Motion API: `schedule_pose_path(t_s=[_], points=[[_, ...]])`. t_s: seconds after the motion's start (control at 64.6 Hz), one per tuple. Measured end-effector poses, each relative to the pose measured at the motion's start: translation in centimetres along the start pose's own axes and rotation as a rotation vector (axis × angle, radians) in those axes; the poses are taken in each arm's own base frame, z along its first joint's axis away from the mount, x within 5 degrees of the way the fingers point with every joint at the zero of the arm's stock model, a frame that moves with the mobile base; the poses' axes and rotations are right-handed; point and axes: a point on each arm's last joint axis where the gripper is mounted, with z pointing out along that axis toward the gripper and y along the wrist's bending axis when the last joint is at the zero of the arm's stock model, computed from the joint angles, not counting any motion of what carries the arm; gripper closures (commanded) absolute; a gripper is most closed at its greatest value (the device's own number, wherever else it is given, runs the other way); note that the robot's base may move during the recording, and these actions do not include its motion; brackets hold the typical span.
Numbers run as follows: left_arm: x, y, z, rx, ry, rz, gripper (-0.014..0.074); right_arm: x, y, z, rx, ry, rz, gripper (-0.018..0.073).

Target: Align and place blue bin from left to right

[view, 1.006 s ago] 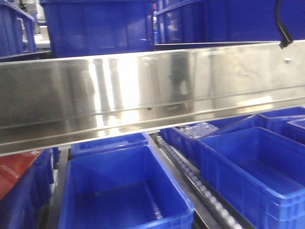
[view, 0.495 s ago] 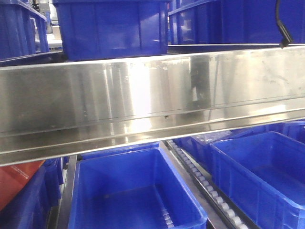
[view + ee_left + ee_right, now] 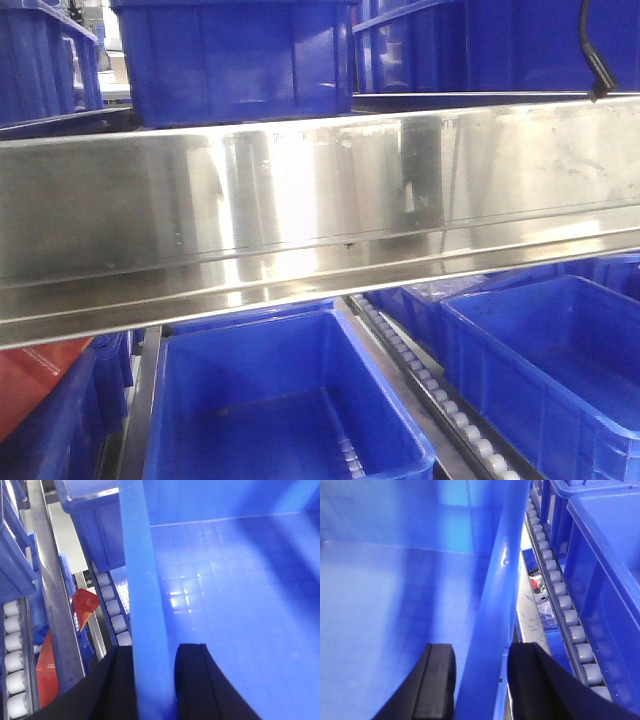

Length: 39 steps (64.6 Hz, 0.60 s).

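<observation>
A: Where's the blue bin rel. to the claws?

B: Between them. L claw straddles one side wall, one finger outside and one inside. Pads look tight on the plastic, so it's barely open and gripping the rim. R claw does the same on the opp. wall.

A: Axis?

B: In each wrist cam the rim runs from 6 up to 12 o'clock, so the walls lie along the claws' reach. Bin floor sits at 2 o'clock for L, 10 o'clock for R. Both arms are on it, neither nearer.

A: So the shift goes sideways, across the walls. Room?

B: Tight, I'd say. R cam: roller track at 3 o'clock just beside the wall, neighbour bin past it at 2. L cam: rollers at 9, steel rail beyond, red packet btw them.

A: Front cam?

B: No arms visible. Open bin at 6 o'clock under the steel beam, prob. ours, can't confirm.

A: Risk?

B: Prob. needs lifting clear before going right, else the wall snags the neighbour. Smooth plastic, thin rim, so it may slip if the arms aren't in sync.
</observation>
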Motion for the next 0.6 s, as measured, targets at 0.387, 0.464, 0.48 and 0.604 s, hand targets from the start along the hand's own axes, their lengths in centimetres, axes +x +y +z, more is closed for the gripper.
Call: schedule_pose_path(t_s=[0.387, 0.464, 0.48, 0.604], points=[[0.00, 0.00, 0.00, 0.000, 0.000, 0.000, 0.0609, 0.00, 0.00, 0.00, 0.000, 0.000, 0.000, 0.0638], [0.00, 0.00, 0.00, 0.000, 0.000, 0.000, 0.0609, 0.00, 0.00, 0.00, 0.000, 0.000, 0.000, 0.0638], [0.00, 0.00, 0.00, 0.000, 0.000, 0.000, 0.0609, 0.00, 0.00, 0.00, 0.000, 0.000, 0.000, 0.0638], [0.00, 0.00, 0.00, 0.000, 0.000, 0.000, 0.0609, 0.00, 0.00, 0.00, 0.000, 0.000, 0.000, 0.0638]])
